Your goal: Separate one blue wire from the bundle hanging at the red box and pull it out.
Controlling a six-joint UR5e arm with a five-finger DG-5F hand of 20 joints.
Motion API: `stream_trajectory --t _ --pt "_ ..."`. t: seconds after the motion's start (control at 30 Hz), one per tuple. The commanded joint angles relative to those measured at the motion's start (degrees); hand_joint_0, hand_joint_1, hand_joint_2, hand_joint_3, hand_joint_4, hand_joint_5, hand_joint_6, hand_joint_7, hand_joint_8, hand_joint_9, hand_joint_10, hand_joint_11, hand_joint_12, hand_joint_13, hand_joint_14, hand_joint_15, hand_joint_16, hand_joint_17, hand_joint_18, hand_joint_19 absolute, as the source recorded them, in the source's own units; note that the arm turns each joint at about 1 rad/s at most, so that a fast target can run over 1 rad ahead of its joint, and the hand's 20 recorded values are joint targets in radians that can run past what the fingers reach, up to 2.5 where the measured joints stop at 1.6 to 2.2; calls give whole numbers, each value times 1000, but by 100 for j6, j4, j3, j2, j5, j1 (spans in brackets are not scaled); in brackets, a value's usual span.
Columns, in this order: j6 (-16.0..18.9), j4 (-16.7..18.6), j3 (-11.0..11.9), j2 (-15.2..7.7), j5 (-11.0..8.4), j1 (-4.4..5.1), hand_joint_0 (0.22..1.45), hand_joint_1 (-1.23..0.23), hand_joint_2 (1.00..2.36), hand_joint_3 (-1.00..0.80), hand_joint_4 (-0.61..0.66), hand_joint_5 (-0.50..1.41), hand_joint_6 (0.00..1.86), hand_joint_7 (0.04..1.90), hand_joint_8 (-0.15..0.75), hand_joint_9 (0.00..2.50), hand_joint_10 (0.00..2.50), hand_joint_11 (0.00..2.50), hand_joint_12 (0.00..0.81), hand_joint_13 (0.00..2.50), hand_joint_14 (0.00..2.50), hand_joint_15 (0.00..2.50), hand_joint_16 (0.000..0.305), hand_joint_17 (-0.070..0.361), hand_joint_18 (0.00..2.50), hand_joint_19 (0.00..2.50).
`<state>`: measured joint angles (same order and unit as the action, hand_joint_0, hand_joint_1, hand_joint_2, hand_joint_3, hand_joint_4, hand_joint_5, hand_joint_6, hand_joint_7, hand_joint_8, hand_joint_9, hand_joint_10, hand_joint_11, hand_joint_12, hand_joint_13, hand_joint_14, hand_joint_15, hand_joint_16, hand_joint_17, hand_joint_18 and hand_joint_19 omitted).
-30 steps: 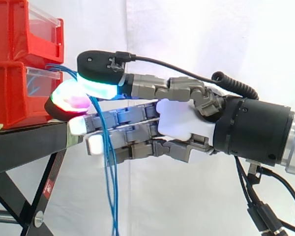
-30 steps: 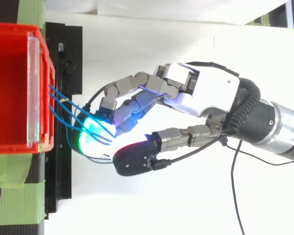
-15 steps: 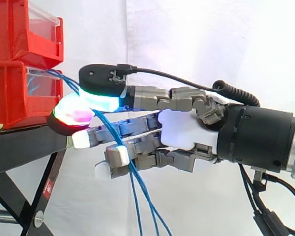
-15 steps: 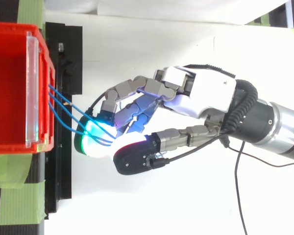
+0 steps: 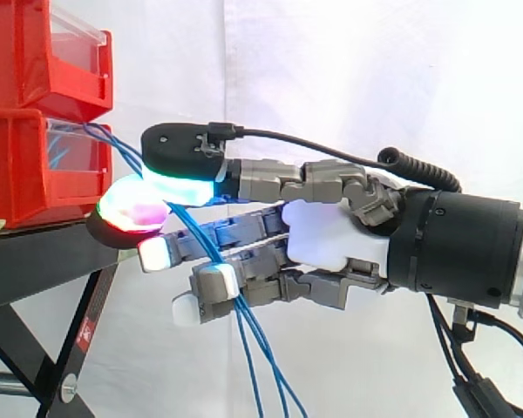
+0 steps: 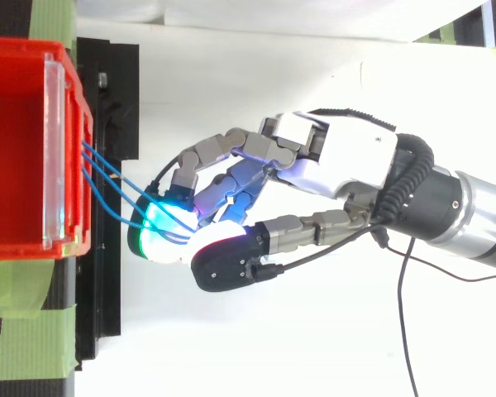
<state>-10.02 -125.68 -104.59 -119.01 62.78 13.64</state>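
Hand (image 5: 331,235): it is brought in level from the right, with the fingertips turned toward the bins. It is pinched shut on the wires, which are caught between two glowing pads (image 5: 179,181), one above and one below.
Wires (image 6: 109,175): a few blue strands are seen leaving the front of the lower bin (image 5: 17,165). They are stretched across the gap to the pads, then led down past the curled lower fingers and left hanging to the bottom edge of the side view. How many strands are held cannot be told.
Upper bin (image 6: 78,107): it is stacked on the lower one, and in the top view the wires emerge from beneath its front lip.
Stand (image 5: 44,252): the bins are carried on this black frame. Its outer edge is overlapped by the lower pad in the side view only.
Gap: the pads are held near the bin front but apart from it, and only the wires bridge the gap.
Open room: bare white curtain (image 5: 331,70) is seen above, below and behind the hand.
Tape (image 6: 25,347): green strips are laid on the stand beside the bin, well apart from the hand.
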Motion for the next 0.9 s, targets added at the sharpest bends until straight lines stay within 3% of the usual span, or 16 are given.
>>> stream_trajectory --t 0.0,0.17,0.37,0.53,0.87 --pt "0 -1 0 0 24 -20 627 -731 1022 -158 136 -202 890 882 351 920 21 829 396 1315 26 1125 55 123 829 564" --pt "-150 -150 0 176 6 -72 629 -749 1022 -157 132 -201 889 871 347 918 19 829 401 1309 27 1121 54 122 839 568" --pt "-800 -678 0 501 24 -134 631 -758 1021 -161 133 -201 887 875 349 915 18 850 390 1360 25 1173 54 121 857 590" --pt "-1116 -1029 0 668 33 -151 632 -753 1021 -167 136 -201 886 885 355 954 18 952 386 1364 24 1191 53 120 871 596" --pt "-1380 -1170 0 721 24 -178 642 -784 1019 -215 153 -201 877 862 354 990 17 1052 386 1376 25 1207 54 122 881 602"
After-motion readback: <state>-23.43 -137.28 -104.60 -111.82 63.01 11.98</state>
